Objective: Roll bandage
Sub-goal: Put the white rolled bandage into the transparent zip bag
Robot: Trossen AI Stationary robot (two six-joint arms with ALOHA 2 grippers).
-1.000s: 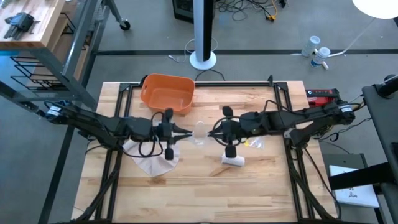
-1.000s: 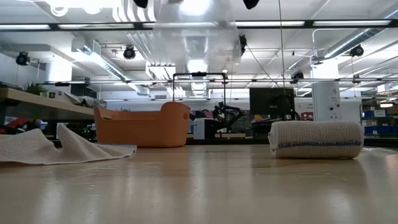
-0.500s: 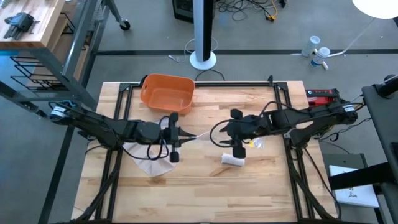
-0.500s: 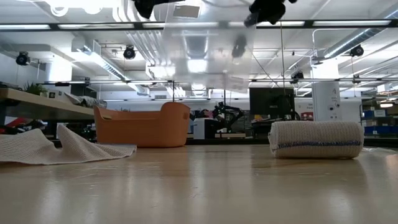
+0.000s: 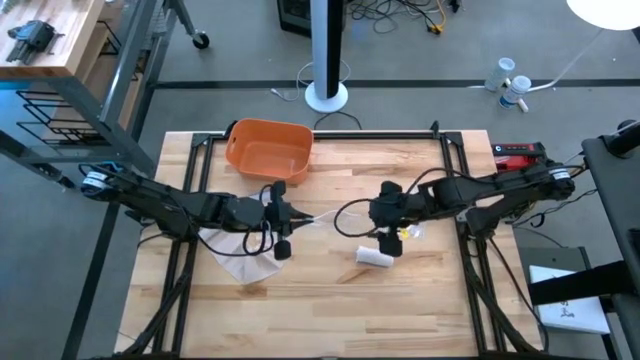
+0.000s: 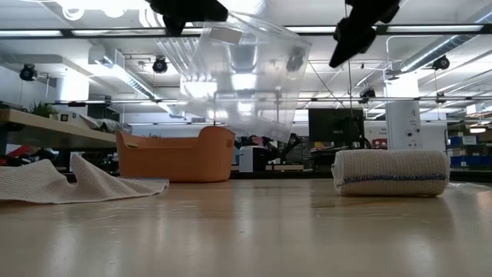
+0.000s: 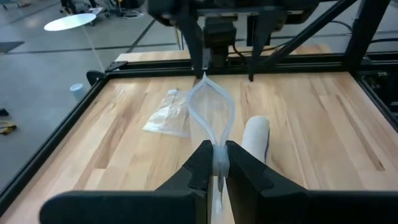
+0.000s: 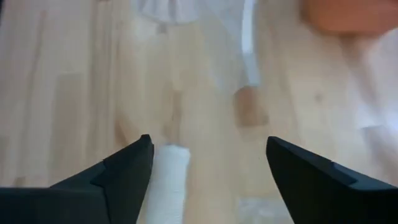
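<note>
Clear plastic bag [image 5: 318, 217] hangs mid-frame, pinched in the closed left pincer [image 5: 291, 217] — the right pincer [image 5: 372, 212] gapes wide, empty, above the rolled white bandage [image 5: 375, 257] on the wooden desk [image 5: 320, 300].

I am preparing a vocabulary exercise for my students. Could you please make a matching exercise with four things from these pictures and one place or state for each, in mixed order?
Things:
1. rolled bandage
2. orange bin
3. clear plastic bag
4. unrolled bandage

Places or states:
A. held in the air by the left gripper
B. lying flat under the left arm
C. lying on the table just below the open right gripper
D. at the far edge of the table

Pairs: 1-C, 2-D, 3-A, 4-B
</note>
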